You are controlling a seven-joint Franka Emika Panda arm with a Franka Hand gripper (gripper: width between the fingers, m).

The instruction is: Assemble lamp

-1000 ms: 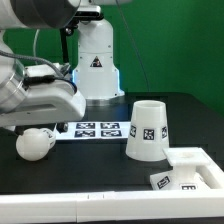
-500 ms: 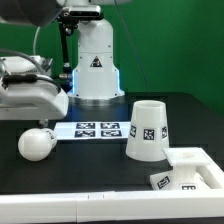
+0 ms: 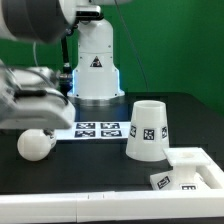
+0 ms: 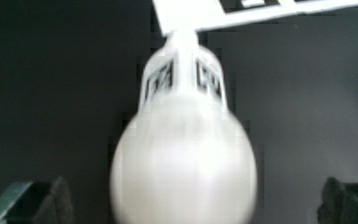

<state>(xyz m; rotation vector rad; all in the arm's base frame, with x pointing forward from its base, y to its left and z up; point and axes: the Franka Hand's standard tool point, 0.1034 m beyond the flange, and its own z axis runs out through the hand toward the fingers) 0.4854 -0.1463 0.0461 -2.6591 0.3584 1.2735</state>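
The gripper (image 4: 190,205) hung spread wide — its fingers (image 4: 30,200) flanked the bulb (image 4: 185,160) without touching it. The shade (image 3: 147,128) stood upright.

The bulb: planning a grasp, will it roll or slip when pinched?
Likely rolls if nudged: the bulb lies on its side, round head on the table. Its white plastic looks rigid, probably light; the narrower neck may hold better.

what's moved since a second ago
The arm shifted and turned above the bulb, ending slightly further toward the exterior view's left. Nothing was grasped or released: the gripper is open, with its fingers on either side of the bulb. Bulb, shade, base and marker board kept their places.
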